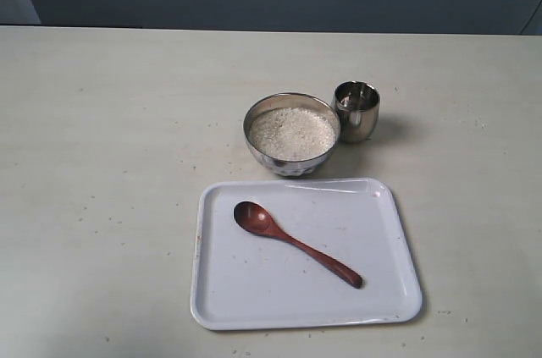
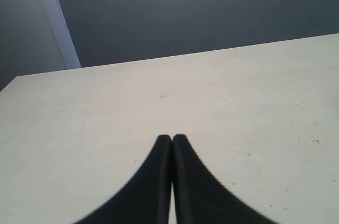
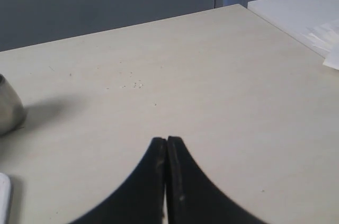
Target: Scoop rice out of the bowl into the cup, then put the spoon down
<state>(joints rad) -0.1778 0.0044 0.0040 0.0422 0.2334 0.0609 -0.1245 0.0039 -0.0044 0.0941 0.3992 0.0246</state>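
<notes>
A steel bowl [image 1: 293,160] holding white rice [image 1: 291,133] stands mid-table, with the small steel cup [image 1: 356,110] just to its right, close beside it. In front of them the dark wooden spoon [image 1: 295,242] lies on a white tray [image 1: 385,290], its oval bowl to the left and its handle pointing front right. Neither gripper shows in the exterior view. My left gripper [image 2: 171,138] is shut over bare table with nothing between its fingers. My right gripper [image 3: 167,140] is shut too, empty, with the cup [image 3: 8,108] at the frame's edge.
A light tabletop [image 1: 102,163] spreads around the objects, with a dark wall behind. A few stray grains [image 3: 135,84] lie on the table in the right wrist view. White sheets or a second surface [image 3: 302,15] sit beyond the table's far corner there.
</notes>
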